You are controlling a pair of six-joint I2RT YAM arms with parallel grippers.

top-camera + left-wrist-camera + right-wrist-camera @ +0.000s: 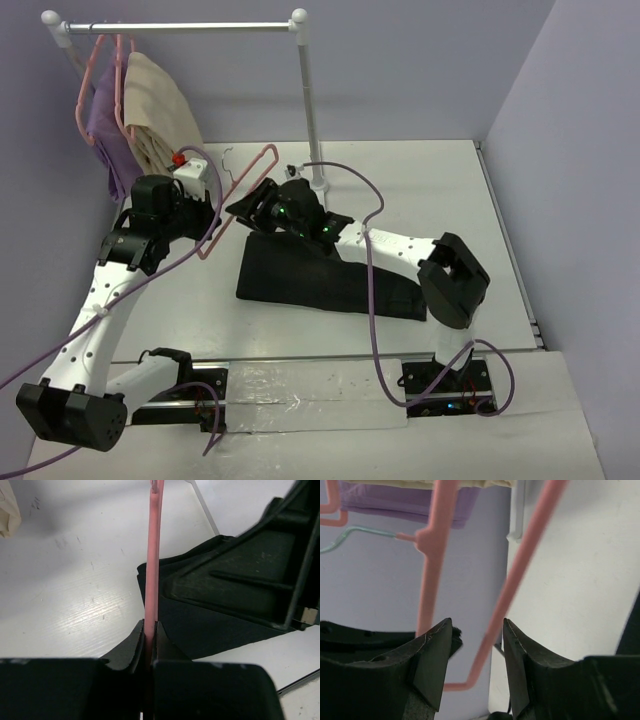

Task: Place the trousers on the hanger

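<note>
Currently pinching the hanger [153, 555] in the left hand [150, 628], fingers [131, 645] pressed together on one thin pink bar. Holding it tilted, left of centre in the top view, just beside the upper left end of the trousers [330, 285] (black cloth, folded flat on the table [450, 190] mid-frame, partly under the right arm [400, 245]). Meeting it with the right hand [477, 625] spread, a second hanger bar crossing the gap between its fingers [432, 655]; cannot tell whether touching either.
</note>
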